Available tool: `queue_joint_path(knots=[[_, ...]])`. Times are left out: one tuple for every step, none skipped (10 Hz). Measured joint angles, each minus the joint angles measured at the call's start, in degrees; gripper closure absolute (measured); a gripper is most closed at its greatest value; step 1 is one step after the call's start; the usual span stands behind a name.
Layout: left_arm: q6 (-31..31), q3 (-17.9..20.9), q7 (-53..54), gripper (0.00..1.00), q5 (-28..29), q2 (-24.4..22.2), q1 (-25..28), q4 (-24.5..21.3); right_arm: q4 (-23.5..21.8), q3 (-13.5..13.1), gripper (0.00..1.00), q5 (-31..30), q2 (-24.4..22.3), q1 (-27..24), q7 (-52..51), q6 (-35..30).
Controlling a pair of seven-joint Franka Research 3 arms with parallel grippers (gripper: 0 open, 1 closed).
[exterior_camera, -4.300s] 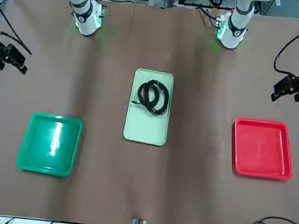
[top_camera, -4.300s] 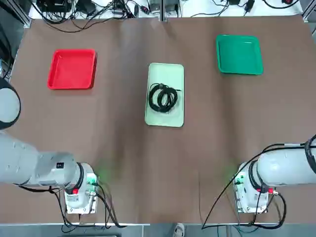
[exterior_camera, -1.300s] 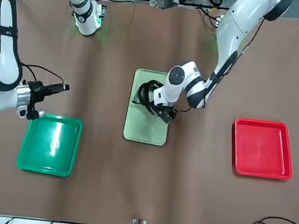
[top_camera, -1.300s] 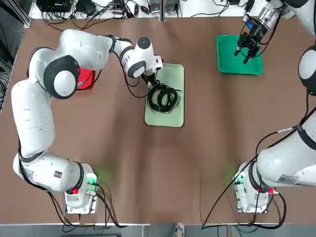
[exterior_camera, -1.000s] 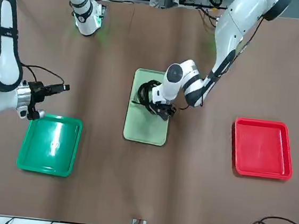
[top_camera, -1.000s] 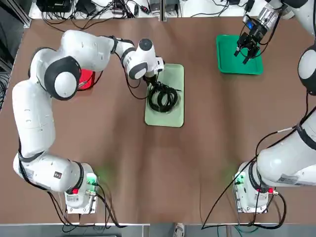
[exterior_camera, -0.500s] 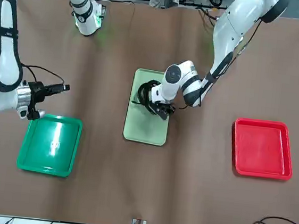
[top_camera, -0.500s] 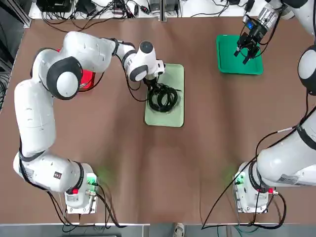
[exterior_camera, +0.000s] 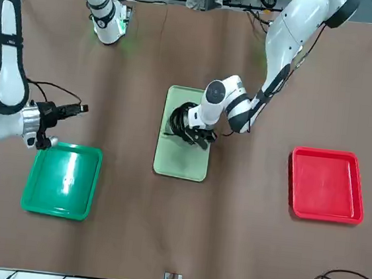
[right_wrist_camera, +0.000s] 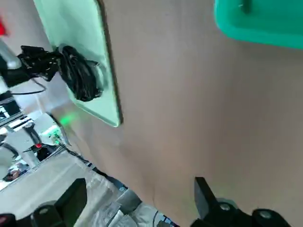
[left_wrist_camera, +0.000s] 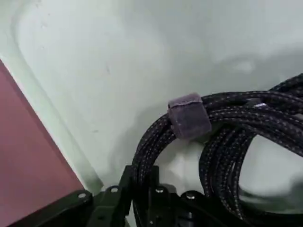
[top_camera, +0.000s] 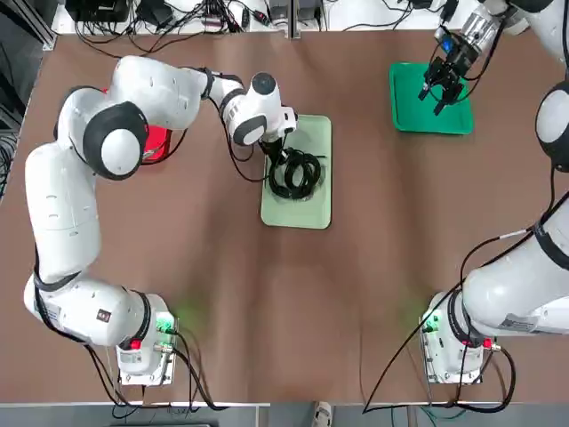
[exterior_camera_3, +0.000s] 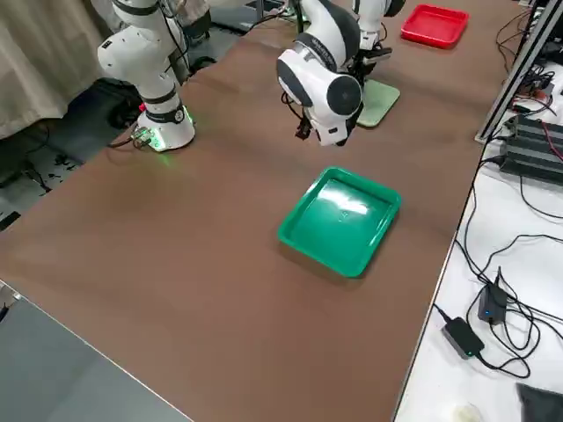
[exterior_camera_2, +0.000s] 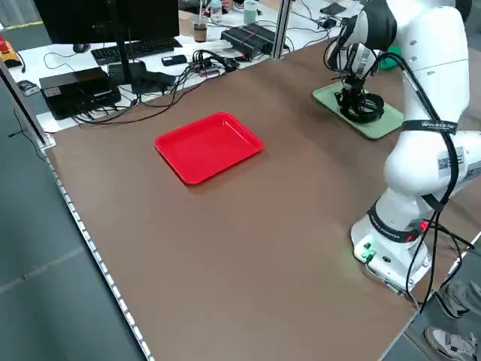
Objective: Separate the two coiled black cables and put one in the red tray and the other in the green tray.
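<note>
Red tray (exterior_camera: 327, 186): tabletop's far-left corner. Left gripper (left_wrist_camera: 140, 175): narrow, holding coiled black cables (top_camera: 297, 190) on pale green tray (top_camera: 298, 214), by its left edge. Right gripper (right_wrist_camera: 141, 183): wide, raised near green tray (exterior_camera: 62, 181), tabletop's far-right corner.

Bright, even light from above leaves soft, faint shadows along the edges of the green tray (exterior_camera: 62, 181) and red tray (exterior_camera: 327, 186), a white streak of glare on the green tray's floor, and, in the left wrist view, soft focus over the pale tray (left_wrist_camera: 94, 56) beneath the sharper cord (left_wrist_camera: 236, 111).
</note>
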Motion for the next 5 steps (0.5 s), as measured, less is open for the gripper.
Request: queue_joint_path(knots=[[0.0, 0.0, 0.0, 0.83, 0.0, -0.4, 0.3, 0.3, 0.0, 0.1, 0.0, 3.9, 0.0, 0.5, -0.2, -1.8], [0.0, 0.0, 0.0, 0.83, 0.0, -1.7, 0.5, 0.5, -0.1, 0.1, 0.0, 8.5, 0.1, 1.4, -0.3, -3.3], [-0.7, -0.1, 0.0, 0.84, 0.0, -4.0, 0.6, 0.7, -0.1, 0.2, 0.0, 12.1, 0.6, 2.5, -0.3, -4.0], [-2.4, -0.4, 0.0, 0.87, 0.0, -6.9, 0.6, 0.7, -0.1, 0.2, 0.0, 14.7, 1.3, 4.2, -0.4, -4.0], [-3.7, -0.6, 0.0, 0.88, -0.8, -9.6, 0.6, 0.7, -0.1, 0.2, 0.0, 16.9, 2.2, 5.9, -0.4, -3.9]])
